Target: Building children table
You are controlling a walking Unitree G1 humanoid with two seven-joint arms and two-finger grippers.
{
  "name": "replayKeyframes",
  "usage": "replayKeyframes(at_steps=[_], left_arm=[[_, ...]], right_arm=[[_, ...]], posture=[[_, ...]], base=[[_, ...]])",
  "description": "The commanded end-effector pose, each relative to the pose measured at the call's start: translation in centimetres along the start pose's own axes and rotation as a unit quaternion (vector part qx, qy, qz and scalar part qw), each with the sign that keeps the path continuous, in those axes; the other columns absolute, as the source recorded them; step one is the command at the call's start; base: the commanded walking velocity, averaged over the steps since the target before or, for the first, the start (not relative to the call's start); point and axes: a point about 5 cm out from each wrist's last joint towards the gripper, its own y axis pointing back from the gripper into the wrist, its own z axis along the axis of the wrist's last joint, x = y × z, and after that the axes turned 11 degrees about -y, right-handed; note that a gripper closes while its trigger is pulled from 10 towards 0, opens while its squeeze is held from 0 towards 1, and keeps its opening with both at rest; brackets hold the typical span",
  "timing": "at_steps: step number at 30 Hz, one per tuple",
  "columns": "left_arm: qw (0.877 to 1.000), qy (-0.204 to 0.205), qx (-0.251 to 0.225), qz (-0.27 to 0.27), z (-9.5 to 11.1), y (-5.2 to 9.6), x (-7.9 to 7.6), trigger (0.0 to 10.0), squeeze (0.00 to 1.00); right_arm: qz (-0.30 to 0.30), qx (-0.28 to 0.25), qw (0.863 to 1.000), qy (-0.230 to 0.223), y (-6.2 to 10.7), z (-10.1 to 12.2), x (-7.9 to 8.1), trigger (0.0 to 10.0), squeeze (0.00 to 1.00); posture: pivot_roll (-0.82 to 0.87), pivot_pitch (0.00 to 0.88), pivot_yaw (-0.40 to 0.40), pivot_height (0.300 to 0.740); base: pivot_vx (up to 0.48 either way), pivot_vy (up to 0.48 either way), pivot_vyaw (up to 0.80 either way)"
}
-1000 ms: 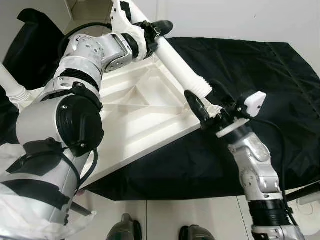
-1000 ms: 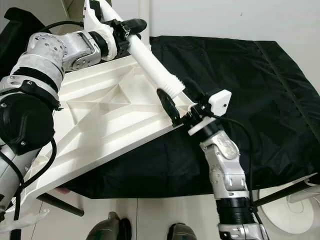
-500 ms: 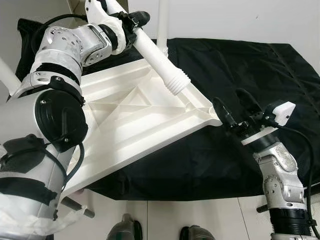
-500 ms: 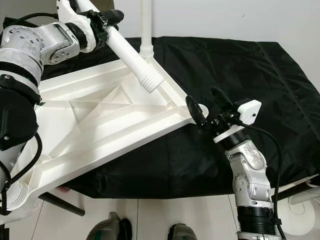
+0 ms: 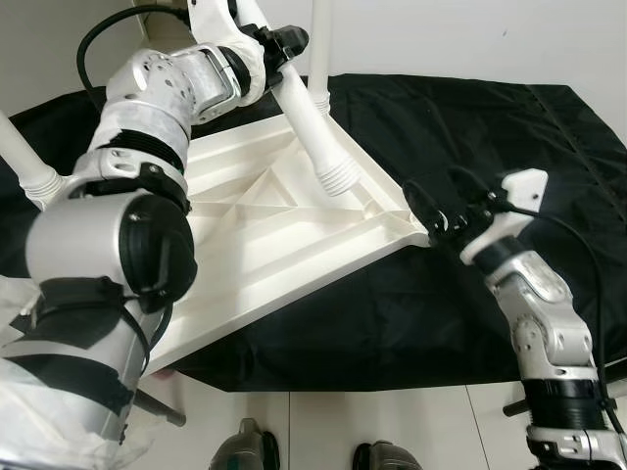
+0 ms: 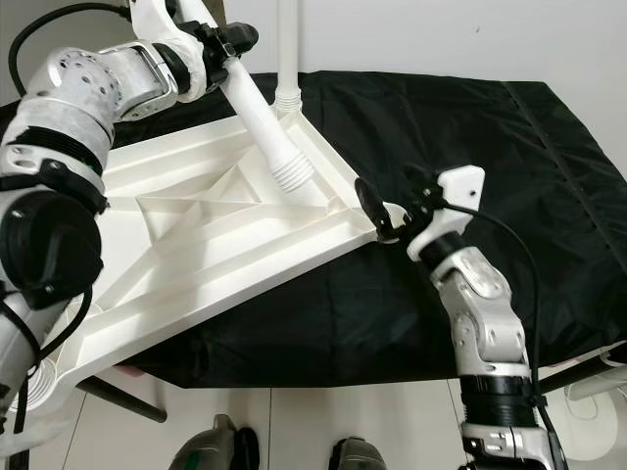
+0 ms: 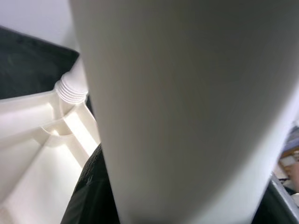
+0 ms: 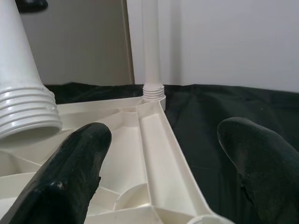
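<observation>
Tabletop (image 5: 284,245): white moulded plastic, smooth, slightly glossy, ribbed underside.
Leg (image 5: 312,122): white plastic, smooth, ridged thread at end.
Cloth (image 5: 490,117): black fabric, matt, creased.
Arms (image 5: 162,88): silver metal, satin sheen.
Fingers (image 8: 74,168): black, matt, rubbery.
Floor (image 5: 323,426): pale glossy tiles.

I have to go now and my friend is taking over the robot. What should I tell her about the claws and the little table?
Left claw: shut on a loose white leg, held slanted over the tabletop, threaded end down, not in a socket.
Right claw: open, at the tabletop's near corner, fingers either side of the empty corner socket.
Table: upside down on the black cloth, ribs facing up.
Done: one leg stands upright in the far corner; another leg shows at the robot's left.
Left: get the held leg into the near corner socket. The remaining corner is hidden behind the left arm, so check it.
</observation>
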Motion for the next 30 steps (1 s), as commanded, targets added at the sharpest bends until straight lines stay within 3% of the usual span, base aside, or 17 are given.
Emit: replayKeyframes(at_steps=[1,6,11,13,17,20,22,24,27,30], left_arm=[[0.998,-0.041,-0.031,-0.035,0.5,0.0,-0.8,10.0,0.0],[0.995,-0.078,-0.057,-0.029,0.7,0.2,-1.1,10.0,0.0],[0.985,-0.13,-0.11,-0.01,0.8,0.6,-1.3,10.0,0.0],[0.976,-0.165,-0.138,0.013,0.4,0.9,-1.2,10.0,0.0],[0.967,-0.192,-0.163,0.044,-1.0,1.3,-1.0,10.0,0.0],[0.95,-0.244,-0.185,0.063,-3.1,2.1,-1.5,10.0,0.0],[0.946,-0.257,-0.188,0.063,-3.4,2.2,-1.6,10.0,0.0],[0.932,-0.293,-0.207,0.054,-4.3,2.8,-2.4,10.0,0.0],[0.928,-0.302,-0.215,0.046,-4.8,3.1,-2.9,10.0,0.0],[0.92,-0.319,-0.229,0.025,-6.0,3.6,-4.2,10.0,0.0]], right_arm=[[-0.015,0.02,0.999,0.023,-0.6,-0.3,0.4,10.0,0.0],[-0.051,0.028,0.996,0.069,-1.7,0.0,0.7,10.0,0.0],[-0.082,0.017,0.994,0.069,-2.7,0.2,1.2,10.0,0.0],[-0.108,-0.025,0.992,0.053,-3.1,0.6,1.3,10.0,0.0],[-0.125,-0.076,0.986,0.08,-3.1,0.7,2.1,10.0,0.0],[-0.101,-0.099,0.988,0.059,-2.5,-0.3,3.6,10.0,0.0],[-0.098,-0.099,0.989,0.055,-2.4,-0.6,3.7,10.0,0.0],[-0.077,-0.08,0.992,0.065,-2.2,-1.6,4.3,10.0,0.0],[-0.069,-0.066,0.993,0.073,-2.1,-2.1,4.4,10.0,0.0],[-0.02,-0.038,0.996,0.076,-2.1,-3.3,5.6,10.0,0.0]], posture=[[-0.07,0.033,0.042,0.74],[-0.08,0.03,0.047,0.74],[-0.08,0.025,0.056,0.74],[-0.08,0.025,0.056,0.74],[-0.09,0.009,0.057,0.74],[-0.09,0.007,0.055,0.74],[-0.09,0.007,0.055,0.74],[-0.09,0.003,0.055,0.74],[-0.09,0.005,0.051,0.74],[-0.09,0.009,0.049,0.74]], base=[[0.0,0.0,0.0],[0.0,0.0,0.0],[0.0,0.0,0.0],[0.0,0.0,0.0],[0.0,0.0,0.0],[0.0,0.0,0.0],[0.0,0.0,0.0],[0.0,0.0,0.0],[0.0,0.0,0.0],[0.0,0.0,0.0]])
